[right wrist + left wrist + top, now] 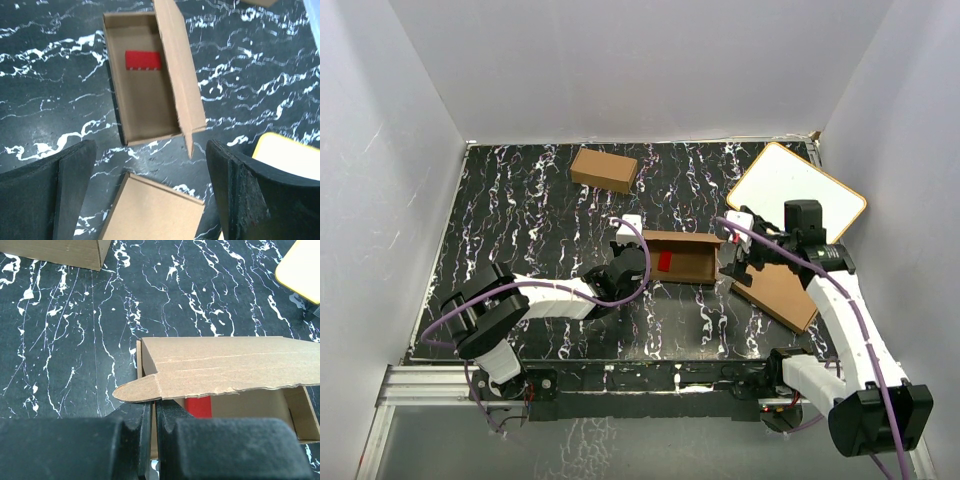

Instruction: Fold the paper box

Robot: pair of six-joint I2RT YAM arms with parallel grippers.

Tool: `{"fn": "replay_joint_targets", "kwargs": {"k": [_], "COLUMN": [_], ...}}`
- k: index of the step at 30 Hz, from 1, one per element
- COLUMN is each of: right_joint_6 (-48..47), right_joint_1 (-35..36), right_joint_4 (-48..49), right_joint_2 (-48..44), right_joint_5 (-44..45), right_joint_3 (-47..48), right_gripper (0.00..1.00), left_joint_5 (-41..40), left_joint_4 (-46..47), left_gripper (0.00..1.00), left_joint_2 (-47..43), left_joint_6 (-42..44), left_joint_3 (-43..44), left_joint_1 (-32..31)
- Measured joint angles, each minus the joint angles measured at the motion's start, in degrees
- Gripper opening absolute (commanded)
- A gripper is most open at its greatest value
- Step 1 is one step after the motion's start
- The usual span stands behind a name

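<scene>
The paper box [688, 262] lies mid-table as an open tray, its lid flap [180, 75] standing up along the far side. A red patch [142, 61] shows on its floor. My left gripper [642, 263] is at the box's left end. In the left wrist view its fingers [172, 412] are pressed together on a thin strip of the box's end wall [154, 425], just under the rounded tab [137, 389]. My right gripper [151, 147] hangs open above the table to the right of the box [145, 95], with nothing between its fingers.
A flat brown carton [782, 290] lies under the right gripper, also in the right wrist view [150, 210]. A white board with a yellow rim [795, 190] leans at the back right. A smaller chunky carton [604, 169] sits at the back.
</scene>
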Motion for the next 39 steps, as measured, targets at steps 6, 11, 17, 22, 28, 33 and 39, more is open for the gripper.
{"fn": "replay_joint_targets", "kwargs": {"k": [6, 11, 17, 22, 28, 33, 39], "right_joint_6": [-4.8, -5.1, -4.1, -4.5, -5.4, -5.9, -6.5], "right_joint_1": [3.2, 11.7, 16.6, 17.7, 18.9, 19.1, 19.1], "right_joint_4": [-1.4, 1.1, 7.3, 10.8, 12.8, 13.3, 14.3], "right_joint_2": [6.4, 10.8, 12.8, 13.1, 13.7, 13.7, 13.7], "right_joint_5": [-2.9, 1.3, 8.5, 12.7, 15.1, 16.4, 17.8], "right_joint_3": [5.6, 5.8, 5.8, 5.8, 4.2, 3.1, 2.2], "right_gripper": [0.92, 0.82, 0.7, 0.55, 0.37, 0.23, 0.08], "left_joint_5": [0.4, 0.9, 0.9, 1.1, 1.2, 1.3, 1.7], "left_joint_4": [-0.1, -0.4, -0.4, -0.6, -1.1, -1.3, -1.4], "left_gripper": [0.0, 0.0, 0.0, 0.0, 0.0, 0.0, 0.05], "left_joint_2": [0.5, 0.6, 0.6, 0.7, 0.7, 0.7, 0.7], "left_joint_6": [-0.3, -0.6, -0.7, -0.9, -1.2, -1.5, -1.8], "left_joint_3": [0.5, 0.8, 0.8, 1.0, 1.1, 1.1, 1.1], "left_joint_1": [0.0, 0.0, 0.0, 0.0, 0.0, 0.0, 0.0]}}
